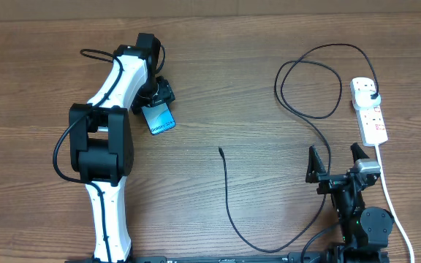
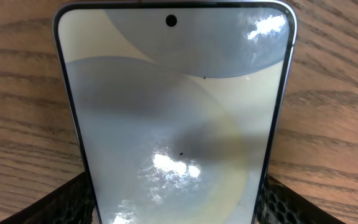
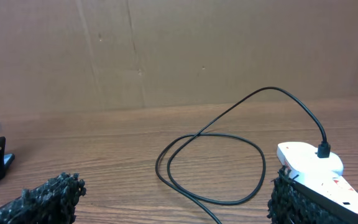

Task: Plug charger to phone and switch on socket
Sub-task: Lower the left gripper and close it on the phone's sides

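The phone (image 1: pixel 160 120) lies on the wooden table at the upper left, its cyan-blue screen up. In the left wrist view the phone (image 2: pixel 173 93) fills the frame, its screen pale and glaring. My left gripper (image 1: pixel 155 96) is shut on the phone, with a finger against each long edge (image 2: pixel 173 208). The charger cable's connector tip (image 1: pixel 220 151) lies loose mid-table. The cable (image 1: pixel 307 117) loops to its plug (image 1: pixel 372 96), seated in the white socket strip (image 1: pixel 371 120). My right gripper (image 1: pixel 335 158) is open and empty below the strip, the cable loop (image 3: pixel 211 171) and strip (image 3: pixel 309 158) ahead of it (image 3: pixel 173 208).
The strip's thick white cord (image 1: pixel 390 201) runs down the right side past my right arm. The black cable (image 1: pixel 232 219) curves across the lower middle of the table. A cardboard wall (image 3: pixel 179 50) stands behind the table.
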Robot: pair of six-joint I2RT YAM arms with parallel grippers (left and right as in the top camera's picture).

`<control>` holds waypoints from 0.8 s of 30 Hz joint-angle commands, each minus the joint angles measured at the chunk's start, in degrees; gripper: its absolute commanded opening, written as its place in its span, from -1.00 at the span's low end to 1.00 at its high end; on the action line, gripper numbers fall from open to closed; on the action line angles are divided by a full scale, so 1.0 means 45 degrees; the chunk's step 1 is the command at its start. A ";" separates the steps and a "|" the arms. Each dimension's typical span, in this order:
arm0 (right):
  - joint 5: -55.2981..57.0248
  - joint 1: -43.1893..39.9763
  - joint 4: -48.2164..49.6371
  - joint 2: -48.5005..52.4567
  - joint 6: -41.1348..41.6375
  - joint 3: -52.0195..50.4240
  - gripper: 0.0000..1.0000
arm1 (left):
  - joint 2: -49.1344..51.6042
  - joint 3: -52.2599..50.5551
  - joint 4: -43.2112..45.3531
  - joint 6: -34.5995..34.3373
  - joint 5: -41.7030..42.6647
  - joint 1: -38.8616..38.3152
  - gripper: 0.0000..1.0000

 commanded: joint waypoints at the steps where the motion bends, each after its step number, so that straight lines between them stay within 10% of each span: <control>1: 0.0126 0.0058 0.0044 -0.0126 0.0049 -0.0136 1.00 | 0.0155 -0.0355 0.0058 -0.0165 0.0160 -0.0010 0.19; 24: 0.0131 0.0058 0.0044 -0.0126 0.0049 -0.0136 1.00 | 0.0155 -0.0355 0.0068 -0.0170 0.0151 -0.0010 -0.85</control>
